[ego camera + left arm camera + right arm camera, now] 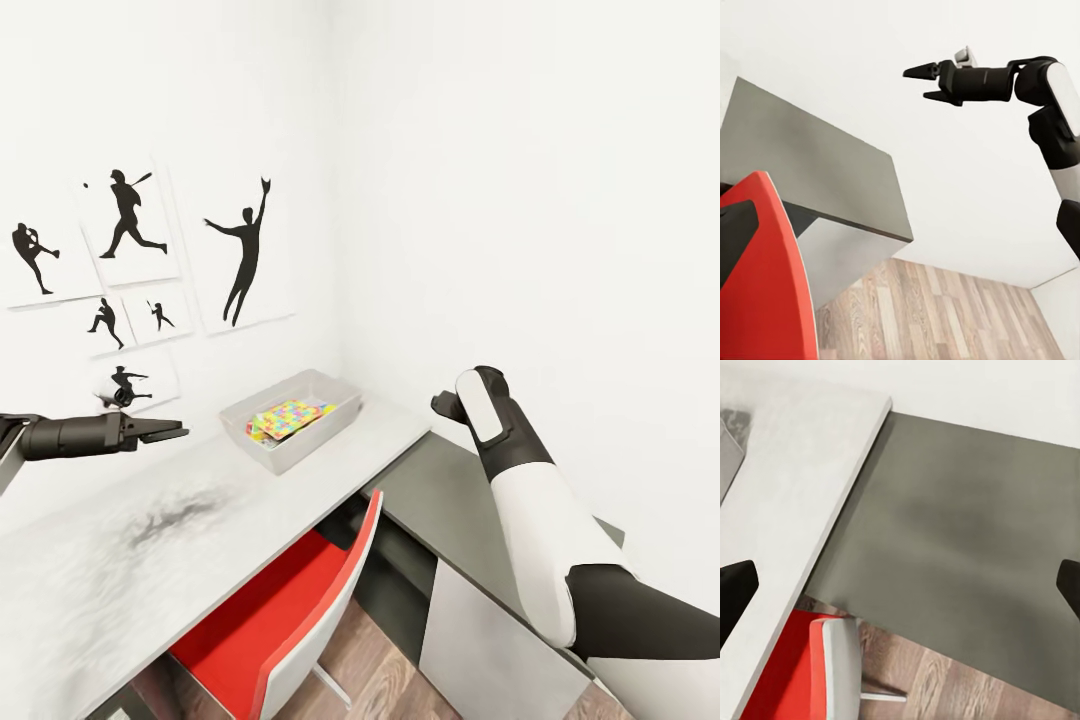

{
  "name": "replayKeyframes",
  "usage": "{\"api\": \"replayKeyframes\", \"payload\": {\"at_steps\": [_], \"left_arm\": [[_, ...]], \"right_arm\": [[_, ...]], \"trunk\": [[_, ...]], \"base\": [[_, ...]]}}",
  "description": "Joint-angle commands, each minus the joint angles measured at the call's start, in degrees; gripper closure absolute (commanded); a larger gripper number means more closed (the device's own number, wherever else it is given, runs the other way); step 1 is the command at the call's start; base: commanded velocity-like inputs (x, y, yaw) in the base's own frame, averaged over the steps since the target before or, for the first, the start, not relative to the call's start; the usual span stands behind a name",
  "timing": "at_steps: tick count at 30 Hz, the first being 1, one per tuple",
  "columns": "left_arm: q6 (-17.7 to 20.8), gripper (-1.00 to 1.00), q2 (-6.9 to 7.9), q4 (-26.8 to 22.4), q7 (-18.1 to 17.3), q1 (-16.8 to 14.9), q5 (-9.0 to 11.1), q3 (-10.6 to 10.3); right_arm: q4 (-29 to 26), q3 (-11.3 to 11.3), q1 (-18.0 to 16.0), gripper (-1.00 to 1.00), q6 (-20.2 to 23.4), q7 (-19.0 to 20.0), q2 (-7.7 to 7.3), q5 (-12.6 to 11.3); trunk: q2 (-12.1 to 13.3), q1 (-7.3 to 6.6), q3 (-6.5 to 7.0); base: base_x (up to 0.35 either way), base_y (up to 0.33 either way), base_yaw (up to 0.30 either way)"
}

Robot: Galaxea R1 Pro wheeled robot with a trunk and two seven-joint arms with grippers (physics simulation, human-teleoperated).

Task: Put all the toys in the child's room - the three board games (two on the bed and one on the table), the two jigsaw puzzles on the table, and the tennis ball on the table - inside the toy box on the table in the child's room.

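Eyeing: toy box [247,420] mid-frame on table [120,560], puzzle sheets [289,417] inside
Nearer arm: left gripper [176,432], box just to its right
Jaws: left look parted, empty; right gripper [921,82] parted, empty

Light grey rectangular toy box [330,425]: sitting on the pale marbled worktop [150,540], far end by the wall.
Puzzle-patterned sheets [288,417]: lying inside the box.
Red chair [290,620]: standing under the worktop's front edge.
Low grey cabinet [470,510]: sitting right of the worktop.

No readable text, label, brand or number on any surface in view.
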Motion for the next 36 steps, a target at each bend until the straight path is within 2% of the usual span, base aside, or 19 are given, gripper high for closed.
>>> {"api": "replayKeyframes", "payload": {"at_steps": [1,11,22,30,36], "left_arm": [[0.6,-1.0,0.08,0.05,-0.16,-0.08,0.21,-0.22],[0.6,-1.0,0.16,0.24,-0.08,-0.09,0.04,-0.16],[0.52,-1.0,0.19,0.25,-0.07,-0.07,-0.14,-0.2],[0.39,-1.0,0.19,0.26,-0.07,-0.06,-0.15,-0.22],[-1.24,-1.0,0.16,0.32,-0.21,-0.08,-0.08,-0.22]], "right_arm": [[-0.09,-0.12,-0.06,-1.0,0.04,-0.57,0.05,-0.6],[-0.05,-0.16,-0.06,-1.0,-1.2,-0.64,0.14,-0.64],[0.19,-0.33,-0.06,-1.0,-1.45,-0.57,0.1,-0.7],[0.34,-0.34,-0.06,-1.0,-1.5,-0.53,0.07,-0.71],[0.37,-0.34,-0.06,-1.0,-1.47,-0.49,0.07,-0.71]], "trunk": [[-0.14,0.04,-0.14],[-0.14,0.04,-0.14],[-0.14,0.04,-0.14],[-0.14,0.04,-0.14],[-0.14,0.04,-0.14]], "base": [[0.0,0.0,0.0],[-0.132,0.121,-0.049],[-0.125,0.195,-0.258],[-0.165,0.029,-0.278],[-0.268,0.003,-0.278]]}}
